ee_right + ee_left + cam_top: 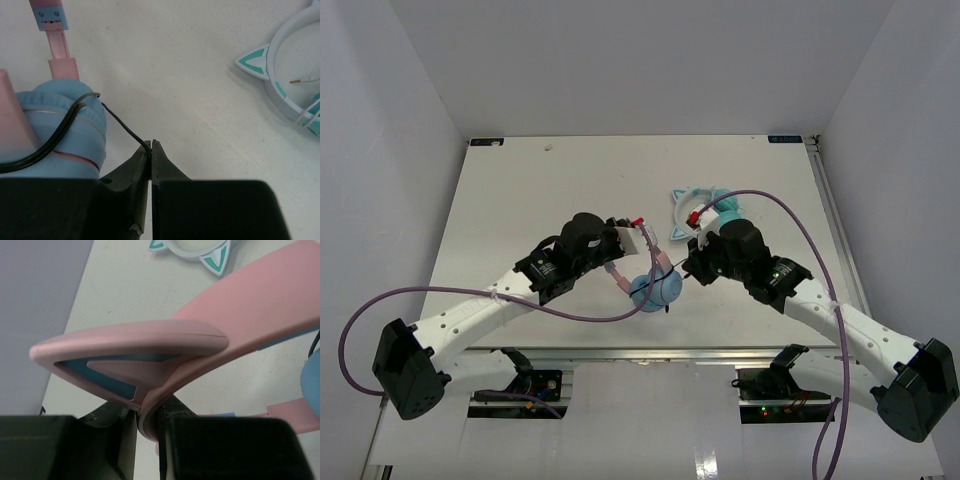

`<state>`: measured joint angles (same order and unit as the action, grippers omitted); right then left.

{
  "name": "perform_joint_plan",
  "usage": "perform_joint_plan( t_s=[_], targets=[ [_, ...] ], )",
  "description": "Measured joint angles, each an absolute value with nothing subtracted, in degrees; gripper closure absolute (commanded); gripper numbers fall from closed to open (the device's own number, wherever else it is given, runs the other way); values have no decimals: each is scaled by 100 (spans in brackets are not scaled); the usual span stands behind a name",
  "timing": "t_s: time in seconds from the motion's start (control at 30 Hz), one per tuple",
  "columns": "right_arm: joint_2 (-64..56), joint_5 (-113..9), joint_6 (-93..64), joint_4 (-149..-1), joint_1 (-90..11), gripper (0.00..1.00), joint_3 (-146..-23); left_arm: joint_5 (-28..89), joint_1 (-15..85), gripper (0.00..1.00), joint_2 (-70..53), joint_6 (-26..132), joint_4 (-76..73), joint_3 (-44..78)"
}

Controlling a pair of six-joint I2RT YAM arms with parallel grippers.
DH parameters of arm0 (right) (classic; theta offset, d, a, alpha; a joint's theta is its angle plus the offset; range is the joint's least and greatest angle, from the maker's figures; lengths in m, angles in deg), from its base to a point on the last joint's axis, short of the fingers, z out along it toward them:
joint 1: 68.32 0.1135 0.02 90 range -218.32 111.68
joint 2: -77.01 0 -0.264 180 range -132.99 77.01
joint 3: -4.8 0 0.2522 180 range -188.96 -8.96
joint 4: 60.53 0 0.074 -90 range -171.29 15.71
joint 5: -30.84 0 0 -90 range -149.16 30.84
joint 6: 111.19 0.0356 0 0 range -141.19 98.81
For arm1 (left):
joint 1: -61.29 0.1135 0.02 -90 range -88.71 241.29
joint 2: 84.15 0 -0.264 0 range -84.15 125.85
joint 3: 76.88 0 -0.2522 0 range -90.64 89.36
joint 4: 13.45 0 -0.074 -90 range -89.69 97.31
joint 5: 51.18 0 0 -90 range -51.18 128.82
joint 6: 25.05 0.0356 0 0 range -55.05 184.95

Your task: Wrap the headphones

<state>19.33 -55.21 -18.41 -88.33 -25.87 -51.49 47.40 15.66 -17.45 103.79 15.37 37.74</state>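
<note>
The pink cat-ear headphones (653, 285) with light-blue ear cups sit mid-table in the top view. My left gripper (645, 240) is shut on their pink headband (250, 315), pinched between the jaws in the left wrist view, where a cat ear (130, 355) fills the frame. My right gripper (692, 268) is shut on the thin black cable (125, 127), which runs from the jaw tips and wraps over the blue ear cups (60, 127).
A second white and pale-blue cat-ear pair (705, 210) with teal cups lies just behind my right gripper; it also shows in the right wrist view (287, 75) with a thin white cable and plug. The table's right rail (835, 220) runs along the edge.
</note>
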Motion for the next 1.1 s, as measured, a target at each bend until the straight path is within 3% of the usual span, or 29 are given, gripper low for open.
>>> perform_joint_plan(
  t_s=[0.6,1.1],
  targets=[
    [1099,-2045,-1132,-8829,-4142,92,-5736,5317,1453,100,-1654,11234,-127,4392],
    [1093,-1394,-841,-8763,-4250,92,-5787,5451,1429,100,-1526,11272,-275,4401]
  ],
)
